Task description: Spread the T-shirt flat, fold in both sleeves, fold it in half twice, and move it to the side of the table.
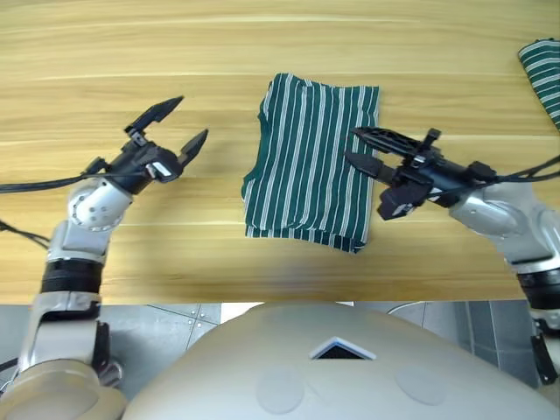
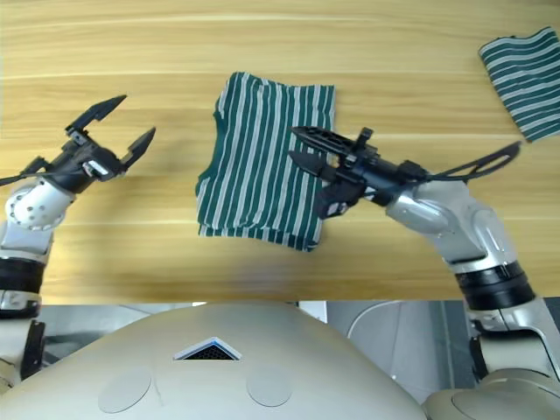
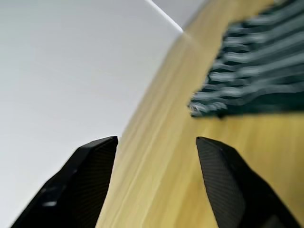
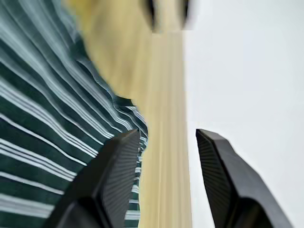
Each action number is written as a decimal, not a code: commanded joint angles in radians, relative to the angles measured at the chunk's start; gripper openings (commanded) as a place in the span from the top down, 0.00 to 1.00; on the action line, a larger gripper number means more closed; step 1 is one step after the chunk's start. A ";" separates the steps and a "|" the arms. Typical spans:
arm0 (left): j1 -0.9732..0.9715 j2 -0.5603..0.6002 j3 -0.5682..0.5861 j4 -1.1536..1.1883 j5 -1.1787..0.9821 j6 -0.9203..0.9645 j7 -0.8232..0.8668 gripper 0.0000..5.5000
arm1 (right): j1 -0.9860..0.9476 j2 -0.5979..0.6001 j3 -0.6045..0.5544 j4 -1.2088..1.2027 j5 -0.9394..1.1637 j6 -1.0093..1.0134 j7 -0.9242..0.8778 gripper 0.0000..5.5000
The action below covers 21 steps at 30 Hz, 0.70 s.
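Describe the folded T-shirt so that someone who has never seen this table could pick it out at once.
On the wooden table, look at the middle, between the left gripper and the right gripper. There lies a green T-shirt with white stripes, folded into a rectangle; the other striped cloth sits at the table's far right edge.

- we count one folded striped t-shirt [image 1: 311,162].
- we count one other striped cloth [image 2: 523,79], lying well apart from the first, which makes two striped items.
- we count one wooden table [image 1: 131,52].
- we count two grippers, the left gripper [image 1: 193,116] and the right gripper [image 1: 351,143], each with two fingers spread apart.
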 commanded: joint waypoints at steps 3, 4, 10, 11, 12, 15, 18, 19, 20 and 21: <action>0.097 0.128 -0.131 -0.109 -0.020 -0.036 -0.206 0.44 | 0.182 -0.048 0.022 0.119 -0.119 0.018 0.057 0.61; 0.109 0.139 -0.167 -0.127 -0.030 -0.039 -0.248 0.44 | 0.186 -0.033 0.037 0.122 -0.130 0.015 0.062 0.61; 0.112 0.176 -0.291 -0.159 -0.063 -0.017 -0.412 0.44 | 0.189 -0.019 0.083 0.080 -0.153 0.016 0.122 0.61; 0.105 0.182 -0.296 -0.148 -0.057 -0.015 -0.423 0.44 | 0.190 -0.016 0.089 0.072 -0.151 0.016 0.132 0.61; 0.104 0.189 -0.299 -0.143 -0.054 -0.015 -0.432 0.44 | 0.193 -0.016 0.093 0.063 -0.148 0.018 0.140 0.61; 0.091 0.196 -0.317 -0.140 -0.067 -0.017 -0.459 0.44 | 0.202 -0.018 0.107 0.038 -0.141 0.024 0.165 0.61; 0.047 0.168 -0.342 -0.105 -0.061 -0.022 -0.477 0.44 | 0.203 -0.039 0.094 0.027 -0.138 0.031 0.186 0.61; 0.019 0.151 -0.353 -0.083 -0.055 -0.023 -0.481 0.44 | 0.203 -0.046 0.087 0.026 -0.136 0.032 0.192 0.61; -0.009 0.136 -0.362 -0.060 -0.048 -0.029 -0.483 0.44 | 0.204 -0.051 0.082 0.023 -0.132 0.034 0.197 0.61; -0.041 0.118 -0.375 -0.034 -0.036 -0.037 -0.486 0.44 | 0.206 -0.052 0.078 0.022 -0.130 0.035 0.200 0.61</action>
